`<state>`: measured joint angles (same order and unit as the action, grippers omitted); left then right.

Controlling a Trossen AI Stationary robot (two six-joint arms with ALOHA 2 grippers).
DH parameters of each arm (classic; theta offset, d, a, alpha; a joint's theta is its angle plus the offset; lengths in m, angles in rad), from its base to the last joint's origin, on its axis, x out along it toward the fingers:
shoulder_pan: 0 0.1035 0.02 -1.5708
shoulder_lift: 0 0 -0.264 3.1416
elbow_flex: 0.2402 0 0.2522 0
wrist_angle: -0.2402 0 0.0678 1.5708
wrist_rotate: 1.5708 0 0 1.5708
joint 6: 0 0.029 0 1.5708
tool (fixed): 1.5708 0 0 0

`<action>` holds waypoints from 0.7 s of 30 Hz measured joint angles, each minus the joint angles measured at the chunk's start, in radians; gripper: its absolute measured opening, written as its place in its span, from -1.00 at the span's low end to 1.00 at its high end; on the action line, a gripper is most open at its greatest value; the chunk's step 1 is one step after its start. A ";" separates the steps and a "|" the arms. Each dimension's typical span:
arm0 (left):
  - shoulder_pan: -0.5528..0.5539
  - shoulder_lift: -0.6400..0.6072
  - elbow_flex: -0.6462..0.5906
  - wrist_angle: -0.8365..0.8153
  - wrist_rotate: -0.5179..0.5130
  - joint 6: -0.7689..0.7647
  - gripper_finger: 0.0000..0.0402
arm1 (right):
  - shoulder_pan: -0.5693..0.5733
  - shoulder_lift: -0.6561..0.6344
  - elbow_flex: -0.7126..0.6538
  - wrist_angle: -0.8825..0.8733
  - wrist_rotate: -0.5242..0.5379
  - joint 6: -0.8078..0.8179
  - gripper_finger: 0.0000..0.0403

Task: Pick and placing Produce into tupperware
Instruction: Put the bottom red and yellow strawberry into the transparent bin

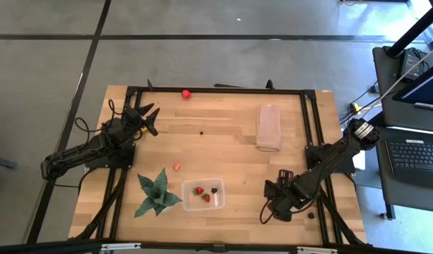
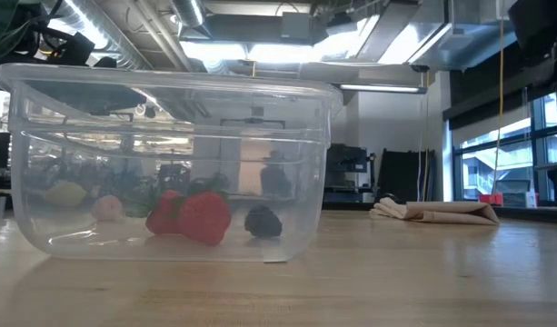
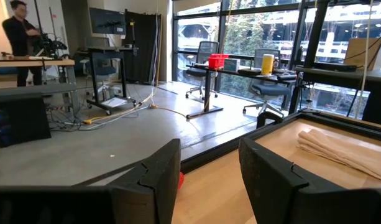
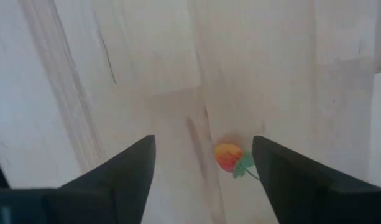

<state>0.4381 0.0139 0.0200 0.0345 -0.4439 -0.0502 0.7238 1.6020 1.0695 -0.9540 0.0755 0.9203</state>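
Note:
The clear tupperware [image 1: 203, 195] [image 2: 169, 163] stands near the table's near edge and holds two red strawberries [image 2: 192, 216] and a dark berry [image 2: 263, 221]. A yellow piece [image 2: 64, 193] shows through its wall. Loose on the table are a round red fruit [image 1: 186, 93] at the far edge, a dark berry [image 1: 202, 132] and a small reddish piece [image 1: 176, 166]. My right gripper [image 1: 269, 208] [image 4: 202, 168] is open, right of the box, pointing down over an orange-red strawberry [image 4: 229, 157] without touching it. My left gripper [image 1: 149, 116] [image 3: 209, 180] is open at the far left, facing the red fruit [image 3: 180, 180].
The green spiky plant [image 1: 156, 192] stands just left of the box. A folded beige cloth [image 1: 268, 127] [image 2: 437, 213] lies at the far right. Another dark berry [image 1: 311, 214] sits beside the right arm. A black frame [image 1: 223, 90] runs along the table's edges.

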 joint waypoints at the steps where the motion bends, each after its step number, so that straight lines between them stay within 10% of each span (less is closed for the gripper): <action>1: 0.000 0.000 0.000 0.000 0.000 0.000 -0.22 | 0.000 0.000 0.000 0.008 -0.011 0.000 0.40; 10: 0.000 0.000 0.000 0.000 0.000 0.000 -0.22 | 0.006 0.000 0.001 0.068 -0.156 -0.073 0.44; 21: 0.000 0.000 0.000 0.000 0.000 0.000 -0.22 | 0.006 -0.001 -0.012 -0.032 -0.044 -0.414 0.27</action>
<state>0.4380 0.0139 0.0199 0.0345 -0.4441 -0.0502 0.7296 1.6012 1.0578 -0.9862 0.0317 0.5068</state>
